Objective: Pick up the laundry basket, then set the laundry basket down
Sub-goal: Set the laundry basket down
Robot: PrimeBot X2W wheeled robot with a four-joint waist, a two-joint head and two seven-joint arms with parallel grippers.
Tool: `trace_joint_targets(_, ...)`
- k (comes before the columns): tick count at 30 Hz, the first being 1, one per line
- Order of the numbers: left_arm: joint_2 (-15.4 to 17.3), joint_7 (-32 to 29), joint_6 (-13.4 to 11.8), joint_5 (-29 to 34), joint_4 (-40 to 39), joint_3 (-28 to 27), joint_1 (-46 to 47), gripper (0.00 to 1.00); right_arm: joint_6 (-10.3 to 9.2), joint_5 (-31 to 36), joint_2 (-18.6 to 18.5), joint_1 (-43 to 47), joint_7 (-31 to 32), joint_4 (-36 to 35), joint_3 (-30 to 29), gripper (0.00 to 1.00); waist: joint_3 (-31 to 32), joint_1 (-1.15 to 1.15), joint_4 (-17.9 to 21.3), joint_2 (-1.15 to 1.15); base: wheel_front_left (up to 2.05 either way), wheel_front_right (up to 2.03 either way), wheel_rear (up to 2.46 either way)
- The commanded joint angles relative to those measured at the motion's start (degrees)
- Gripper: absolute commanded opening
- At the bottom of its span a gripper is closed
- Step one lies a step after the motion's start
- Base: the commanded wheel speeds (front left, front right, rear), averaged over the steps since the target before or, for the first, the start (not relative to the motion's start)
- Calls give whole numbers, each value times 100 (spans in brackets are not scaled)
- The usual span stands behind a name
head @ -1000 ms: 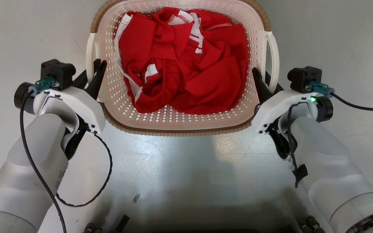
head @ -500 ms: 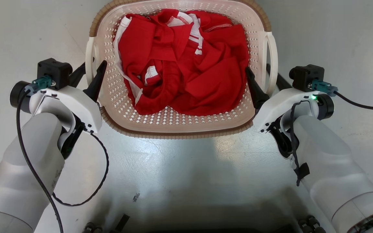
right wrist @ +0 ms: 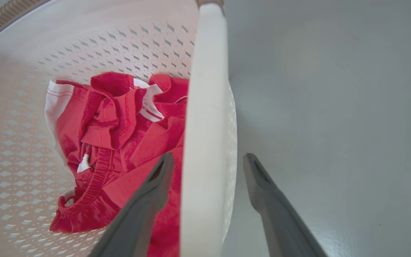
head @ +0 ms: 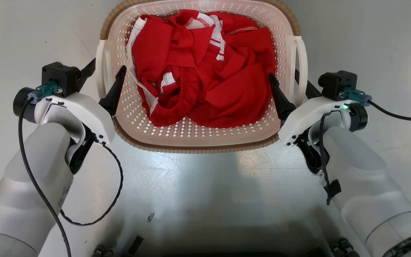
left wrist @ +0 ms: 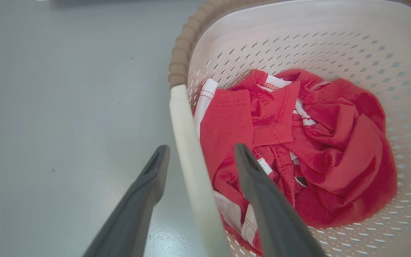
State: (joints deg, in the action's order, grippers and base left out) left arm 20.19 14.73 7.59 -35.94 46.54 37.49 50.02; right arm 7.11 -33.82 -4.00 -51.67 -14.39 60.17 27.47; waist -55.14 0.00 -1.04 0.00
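Observation:
The laundry basket (head: 198,144), cream perforated plastic with a brown woven-look rim, sits on the grey floor straight ahead and holds crumpled red and white clothes (head: 205,67). My left gripper (head: 107,66) is open. Its fingers straddle the basket's left white loop handle (left wrist: 187,142) without pinching it, one finger outside and one inside the basket. My right gripper (head: 283,74) is open the same way around the right loop handle (right wrist: 205,89). In the left wrist view the left gripper (left wrist: 201,147) shows a gap on both sides of the handle. The right gripper (right wrist: 209,157) shows the same.
Glossy grey floor (head: 369,43) surrounds the basket on all sides. The dark base of my body (head: 205,246) lies at the bottom edge of the head view. Black cables (head: 398,117) trail from both wrists.
Both grippers have gone from shut on the loop handles to wide open, letting the handles go. The basket stays where it was on the floor.

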Motion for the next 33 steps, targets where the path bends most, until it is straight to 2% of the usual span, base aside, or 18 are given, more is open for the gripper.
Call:
trace_joint_targets(1, 232, 27, -10, -86, -70, -119, -56, 100, 37, -26, 113, 361, -61, -70, 97, 100, 8, 0, 2, 0, 0, 0, 0)
trace_joint_targets(20, 256, 27, -10, -225, -96, -186, -260, 100, 37, 228, 113, 473, -61, -328, 22, 100, 418, 0, 136, 0, 0, 0, 0)
trace_joint_targets(28, 258, 27, -10, -166, -33, -505, -504, 100, 37, 525, 113, 715, -61, -573, -217, 100, 900, 0, 284, 0, 0, 0, 0)
trace_joint_targets(33, 220, 27, -10, -164, -238, -904, -836, 100, 37, 765, 113, 1000, -61, -876, -447, 100, 1405, 0, 388, 0, 0, 0, 0)
